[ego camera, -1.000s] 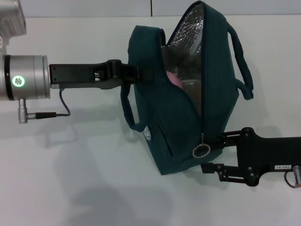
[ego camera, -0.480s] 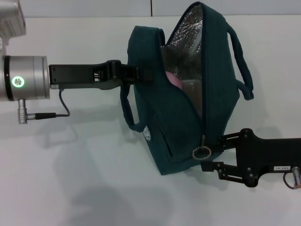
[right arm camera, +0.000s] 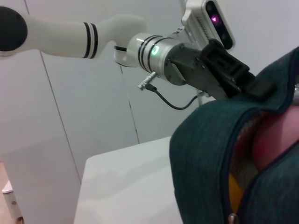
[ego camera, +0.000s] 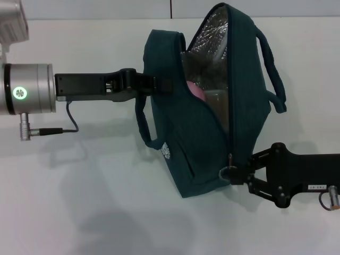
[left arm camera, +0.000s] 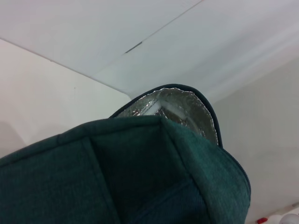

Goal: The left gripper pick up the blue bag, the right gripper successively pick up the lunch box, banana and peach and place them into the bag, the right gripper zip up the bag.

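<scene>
Head view: left gripper (ego camera: 159, 85) is clamped on the near wall of the blue bag (ego camera: 204, 143) at its upper rim, holding it up over the white table (ego camera: 79, 202). Bag mouth gapes wide, silver lining (ego camera: 212, 40) exposed. Peach (ego camera: 196, 91) shows pink inside the opening, with a pale clear shape beside it, probably the lunch box (ego camera: 215, 98). Banana can't be made out from here. Right gripper (ego camera: 236, 174) sits at the bag's lower corner. Half a second ago its fingers were spread apart just short of the zipper pull ring (ego camera: 227, 171); now they have moved in and narrowed around the ring. They look pinched on it, though actual contact is hard to confirm. Judgement: loading is done, zip stage is starting, and the next move is a pull along the zipper track toward the top of the bag.

Left wrist view: only blue bag fabric (left arm camera: 117, 177) and a patch of silver lining (left arm camera: 175, 105) fill the near field; own fingers not visible.

Right wrist view: left gripper (right arm camera: 254, 86) is seen farther off, gripping the bag rim (right arm camera: 210, 121). Through the open slit, pink peach (right arm camera: 275, 140) and a yellow-orange bit of banana (right arm camera: 236, 191) are inside. Zipper still open.
</scene>
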Controlling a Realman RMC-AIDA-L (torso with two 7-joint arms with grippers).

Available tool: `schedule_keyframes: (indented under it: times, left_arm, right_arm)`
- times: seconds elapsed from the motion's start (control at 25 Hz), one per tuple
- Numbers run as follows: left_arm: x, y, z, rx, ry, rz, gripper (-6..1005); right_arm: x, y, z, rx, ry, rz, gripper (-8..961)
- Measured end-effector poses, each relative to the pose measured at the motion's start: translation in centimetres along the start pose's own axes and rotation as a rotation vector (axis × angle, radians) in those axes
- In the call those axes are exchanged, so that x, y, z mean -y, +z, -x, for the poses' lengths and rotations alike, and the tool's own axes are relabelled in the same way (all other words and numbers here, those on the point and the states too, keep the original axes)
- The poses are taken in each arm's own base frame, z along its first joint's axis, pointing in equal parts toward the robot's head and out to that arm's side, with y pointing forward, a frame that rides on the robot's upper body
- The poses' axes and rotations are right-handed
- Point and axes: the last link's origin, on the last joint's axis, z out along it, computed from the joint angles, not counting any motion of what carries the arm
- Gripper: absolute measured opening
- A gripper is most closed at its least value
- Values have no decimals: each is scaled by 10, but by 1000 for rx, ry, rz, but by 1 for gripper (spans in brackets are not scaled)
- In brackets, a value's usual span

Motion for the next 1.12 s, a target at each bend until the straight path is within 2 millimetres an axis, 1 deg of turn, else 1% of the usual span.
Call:
schedule_keyframes:
  times: [0.2, 0.64, 0.84, 1.08, 1.12]
  left_arm:
    - [0, 0, 1, -1, -2, -1, 38]
    - [1, 0, 2, -3, 36, 5, 51]
    - [4, -4, 1, -52, 41, 19, 57]
    - [7, -6, 3, -68, 130, 14, 203]
    - [7, -7, 4, -69, 131, 13, 246]
  right_arm:
    - [1, 0, 1, 7, -8, -6, 50]
    - [2, -2, 3, 19, -13, -14, 7]
    - [1, -3, 3, 18, -18, -12, 8]
    - [-1, -10, 3, 27, -19, -6, 8]
    - [-1, -10, 4, 30, -21, -4, 8]
